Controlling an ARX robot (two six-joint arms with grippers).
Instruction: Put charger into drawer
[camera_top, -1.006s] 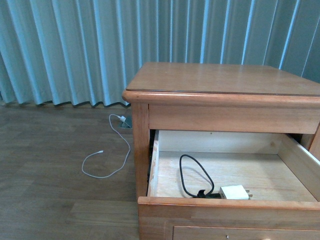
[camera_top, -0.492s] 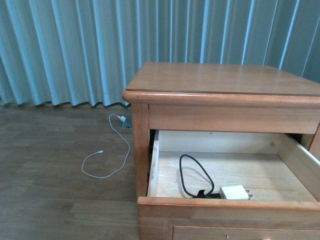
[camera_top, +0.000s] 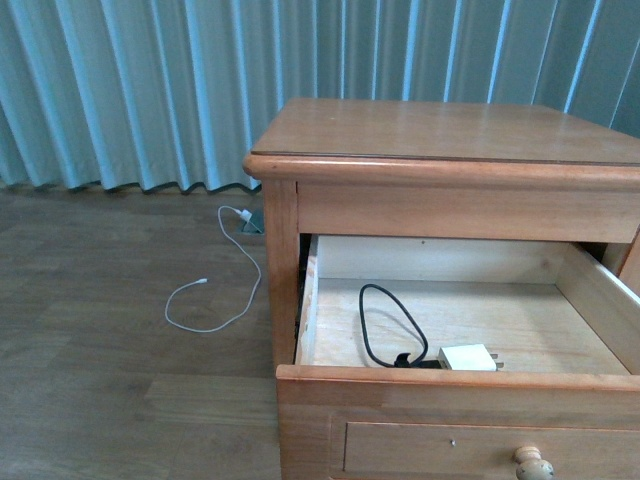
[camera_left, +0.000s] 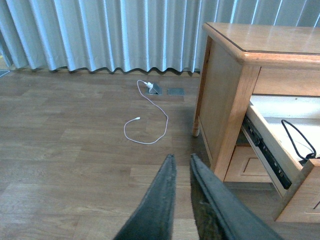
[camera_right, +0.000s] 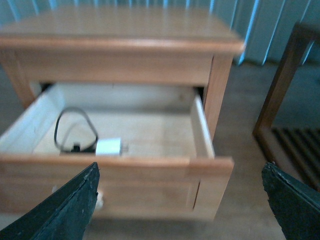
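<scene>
While the charger (camera_top: 468, 357) lies in the drawer (camera_top: 455, 386), right tool (camera_right: 181, 200) gapes.

Drawer (camera_top: 455, 395) front and knob (camera_top: 533, 463) cropped at frame bottom; right wrist view blurred.

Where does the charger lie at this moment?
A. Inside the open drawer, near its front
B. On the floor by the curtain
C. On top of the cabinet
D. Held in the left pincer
A. In the front view the charger rests on the pale floor of the open drawer, close behind its front board, with its black cable looped beside it.
</scene>
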